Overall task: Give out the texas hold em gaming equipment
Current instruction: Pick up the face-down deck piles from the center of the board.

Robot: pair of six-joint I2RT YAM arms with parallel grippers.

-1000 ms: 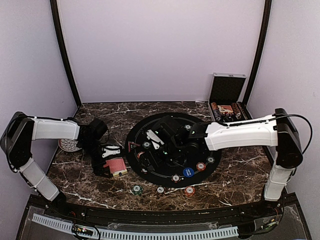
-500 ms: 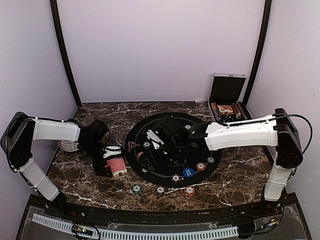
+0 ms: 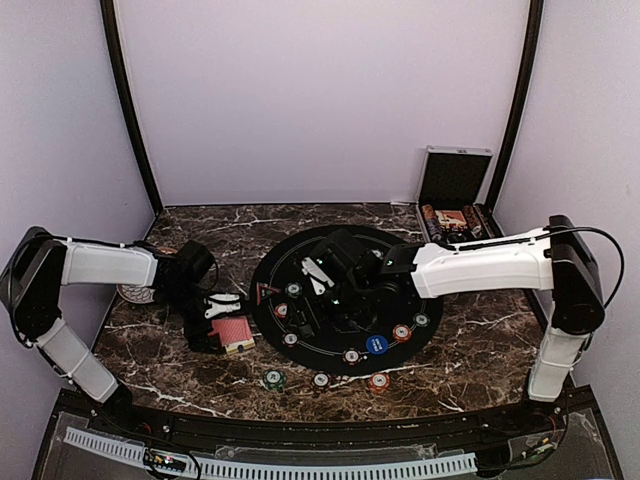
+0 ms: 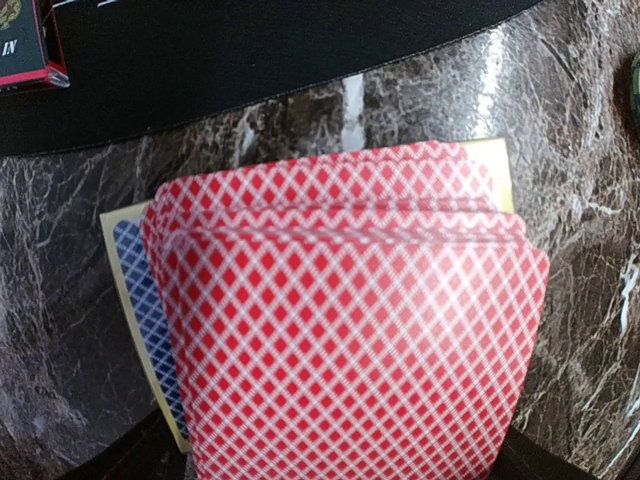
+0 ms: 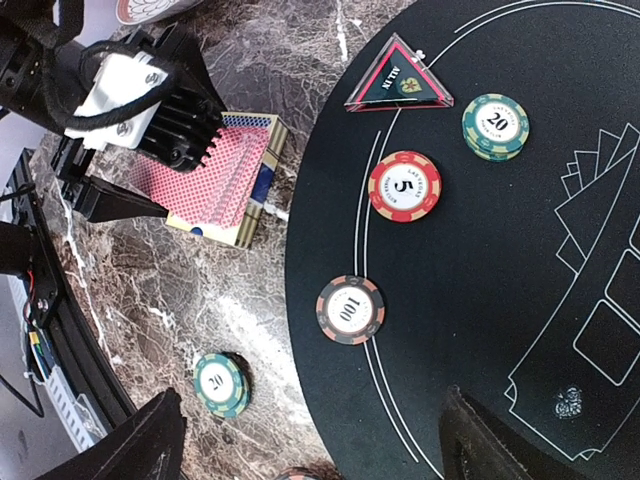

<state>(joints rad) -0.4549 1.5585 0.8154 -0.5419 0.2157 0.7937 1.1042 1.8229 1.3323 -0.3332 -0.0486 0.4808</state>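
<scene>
Red diamond-backed cards (image 4: 340, 330) lie in a loose, slightly fanned stack on a blue and yellow box (image 4: 125, 300). The box sits on the marble table (image 4: 600, 150), just left of the black mat (image 5: 520, 300). The left gripper (image 3: 222, 336) is down over the stack with its jaws wide and astride it; I cannot tell whether they press the edges yet. The right gripper (image 5: 310, 440) hovers above the mat's left rim, jaws apart and nothing between them, with a 100 chip (image 5: 350, 309) below. A red chip (image 5: 404, 186) and a green chip (image 5: 495, 125) sit further in, near a triangular marker (image 5: 398, 85). A stray chip (image 5: 221, 383) lies off the mat on the marble.

The cards are probably light, thin and slick, so they should slide over one another and bow under a hard squeeze. A gentle pinch across two opposite edges, low on the stack, looks safest; otherwise the top ones may skid off. The chips look stiff and flat, best taken across the rim.

Compared with a second ago, the right arm has drawn back toward the mat's middle, uncovering chips on the left edge that it hid. The left arm has barely shifted, and the cards lie where they were.
</scene>
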